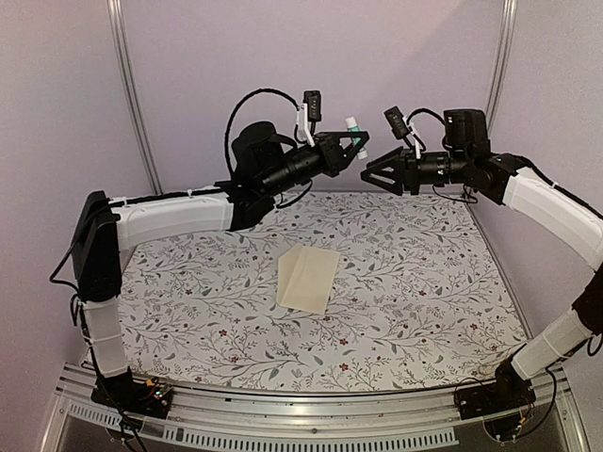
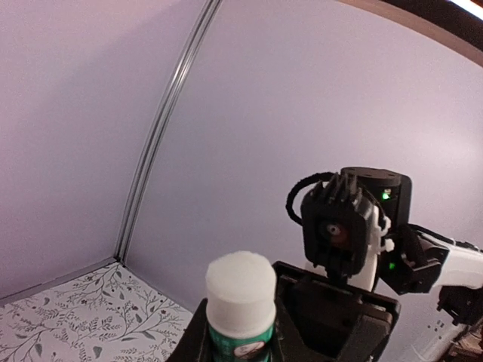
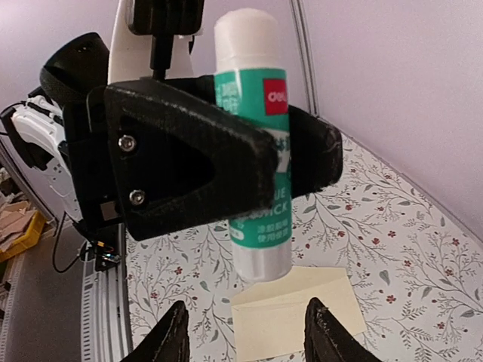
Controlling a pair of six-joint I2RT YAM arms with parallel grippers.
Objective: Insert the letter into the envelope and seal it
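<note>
The left claw is gripping a green-labelled glue stick across its body, jaws closed snugly on it. It is holding the stick upright, high above the middle of the table's far edge. The white cap is pointing up and looks to be on. The right claw is facing it from just beside, jaws spread wide and holding nothing. Its two fingers are showing at the bottom of its own wrist view, with the stick framed between them.

The envelope is lying flat near the middle of the table, well below both claws. It is showing a diagonal crease (probably the flap, though I cannot tell whether it is open). The letter is not showing anywhere as a separate sheet. It may be sitting inside the envelope, but the pictures are not settling that.

The right claw seems to be lining up on the stick's lower end, and that is where trouble is waiting. A pinch landing off-centre, or a pull at an angle, could lever the smooth tube out of the left claw's hold and drop it onto the envelope. Closing too high would be knocking claw against claw. If the letter is not inside, gluing now would be sealing an empty envelope.
</note>
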